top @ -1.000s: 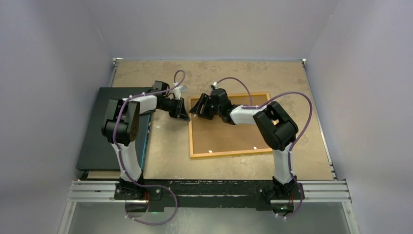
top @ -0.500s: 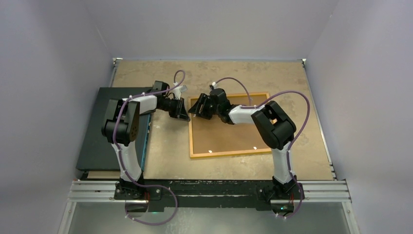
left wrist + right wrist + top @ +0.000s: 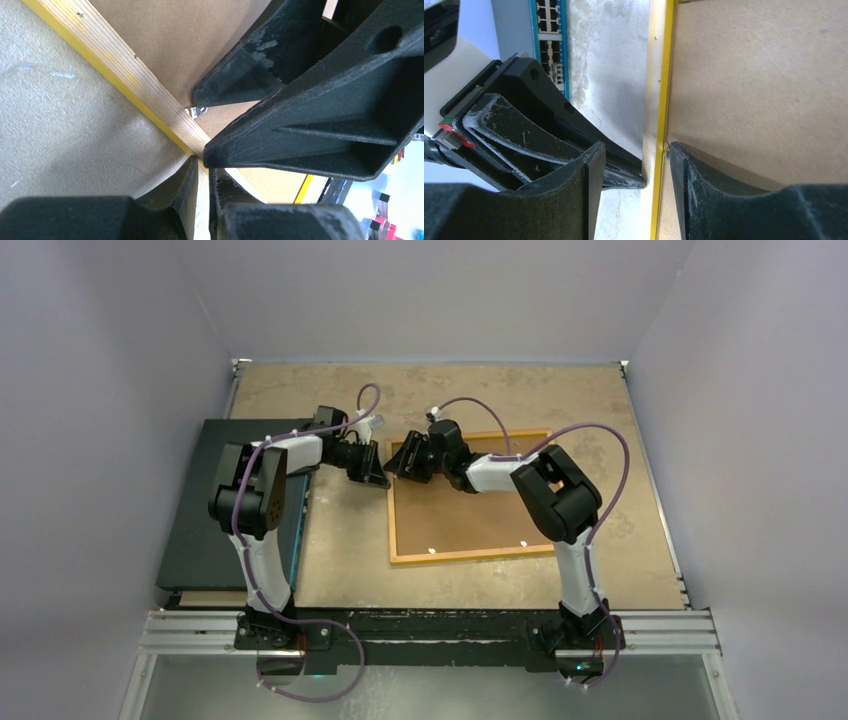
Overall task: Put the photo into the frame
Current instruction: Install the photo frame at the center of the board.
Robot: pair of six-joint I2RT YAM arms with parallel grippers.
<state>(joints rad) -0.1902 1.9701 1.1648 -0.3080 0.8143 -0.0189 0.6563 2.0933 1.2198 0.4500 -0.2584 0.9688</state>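
The tan surface (image 3: 450, 390) carries a flat black panel (image 3: 200, 530) on the left, with a blue-edged box showing rows of sockets (image 3: 549, 40) at its right side. The yellow-orange frame (image 3: 470, 554) lies flat right of centre. A brown backing board (image 3: 460, 520) sits inside it and fills the opening. Both arms reach inward and meet at the frame's left rail, close to its far-left corner. The right pincer (image 3: 633, 150) is partly spread and straddles that rail: one finger hangs over the bare surface outside it, the other over the backing board just inside, its tip at the rail's inner edge. The left pincer (image 3: 204, 165) comes in from the outer side, its fingers drawn narrow, with the pale wooden rail running past their tips, so it appears to brace the frame. A small metal tab (image 3: 200, 110) sits at the edge of the board beside the rail.
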